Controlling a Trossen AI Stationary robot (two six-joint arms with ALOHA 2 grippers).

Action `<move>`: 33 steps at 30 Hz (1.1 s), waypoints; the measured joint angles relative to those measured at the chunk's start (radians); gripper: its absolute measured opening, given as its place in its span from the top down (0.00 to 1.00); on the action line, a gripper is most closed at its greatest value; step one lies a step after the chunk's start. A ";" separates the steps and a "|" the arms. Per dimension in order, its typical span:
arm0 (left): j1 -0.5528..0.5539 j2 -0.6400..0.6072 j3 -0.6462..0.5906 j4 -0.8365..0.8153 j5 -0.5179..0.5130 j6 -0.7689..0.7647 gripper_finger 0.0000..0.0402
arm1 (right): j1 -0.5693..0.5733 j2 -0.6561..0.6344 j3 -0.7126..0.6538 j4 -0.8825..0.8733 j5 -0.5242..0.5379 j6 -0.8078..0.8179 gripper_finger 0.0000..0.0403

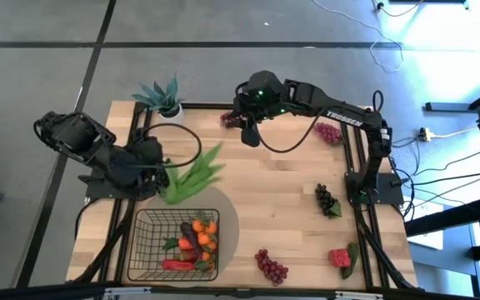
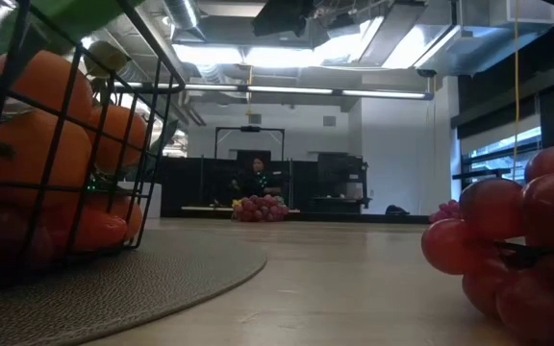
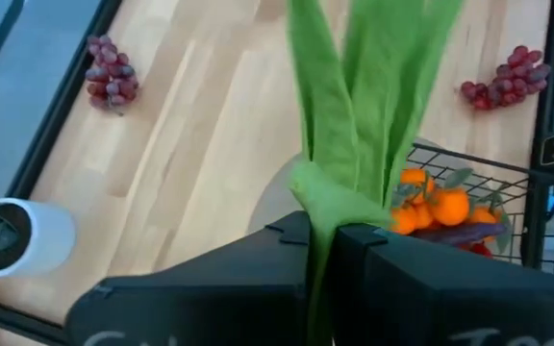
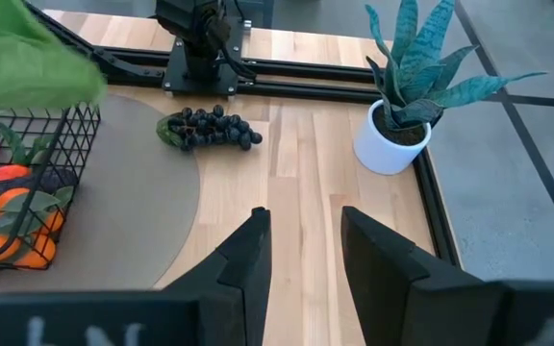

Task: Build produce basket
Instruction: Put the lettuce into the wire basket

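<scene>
Wooden worktop (image 1: 290, 196) with fruit around.
Left jaws (image 3: 320, 240) pinch broad green leaves above the basket (image 1: 144, 250); right jaws (image 4: 301, 250) hang partly open, empty.

floor: grey smooth concrete floor (image 1: 223, 25) | ceiling: long white strip lights (image 2: 306, 91) | far wall: dark low counter (image 2: 296, 187) | right: tall window (image 2: 508, 154)

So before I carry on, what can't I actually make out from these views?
- Basket bottom layer: high view, covered by tangerines.
- Red item at the table's right corner: high view, too small to name.
- Broad green leaves' tips: left wrist view, cut off by the edge.
- Left gripper fingertips: hidden behind the leaves.
</scene>
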 joint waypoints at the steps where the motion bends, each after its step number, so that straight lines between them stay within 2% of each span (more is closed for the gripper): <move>1: -0.005 0.001 0.009 0.000 0.001 0.000 1.00 | 0.000 0.000 0.000 0.000 0.000 0.000 0.72; 11: -0.074 0.000 0.099 0.043 0.042 -0.073 1.00 | 0.000 0.000 0.000 0.000 0.000 0.000 0.72; 18: -0.129 0.014 0.099 0.046 0.115 -0.237 1.00 | 0.000 0.001 0.000 0.000 -0.002 0.000 0.72; 27: -0.190 0.100 0.099 0.046 0.163 -0.421 1.00 | 0.000 0.001 0.000 -0.003 -0.009 -0.002 0.72; 33: -0.226 0.164 0.099 0.046 0.247 -0.525 1.00 | 0.000 0.002 0.000 -0.005 -0.010 -0.006 0.72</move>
